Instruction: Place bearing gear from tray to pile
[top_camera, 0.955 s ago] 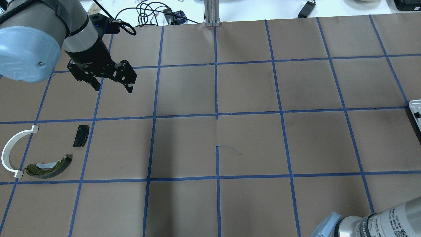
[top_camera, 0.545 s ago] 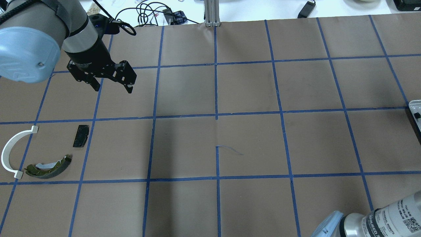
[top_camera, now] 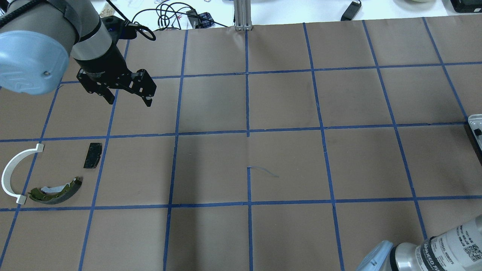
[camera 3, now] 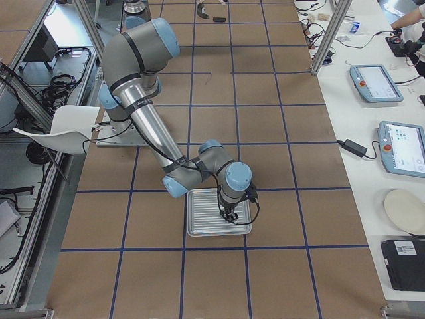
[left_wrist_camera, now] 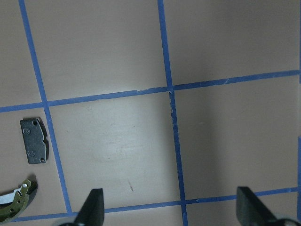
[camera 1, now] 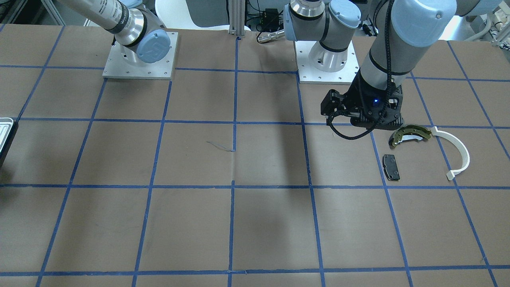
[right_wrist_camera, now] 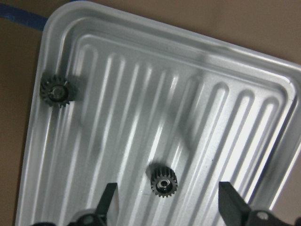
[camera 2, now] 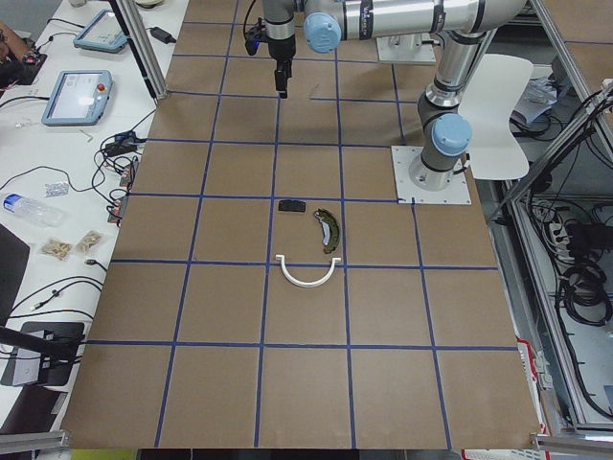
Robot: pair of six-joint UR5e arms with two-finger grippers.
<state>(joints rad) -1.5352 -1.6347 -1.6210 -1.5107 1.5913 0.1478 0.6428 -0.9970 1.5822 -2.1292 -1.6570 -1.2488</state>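
Brown table gridded with blue tape, white chair, white side bench

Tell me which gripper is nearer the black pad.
Left. The left gripper hovers just beyond the pad; the right gripper hangs over the tray, far off on the other side.

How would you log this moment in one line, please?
left gripper: open, empty, hovering near pile | right gripper: open over tray, bearing gear below, ungripped | second gear: tray corner

Robotics lab: teach pendants, taped-grid table (loose cables nearby).
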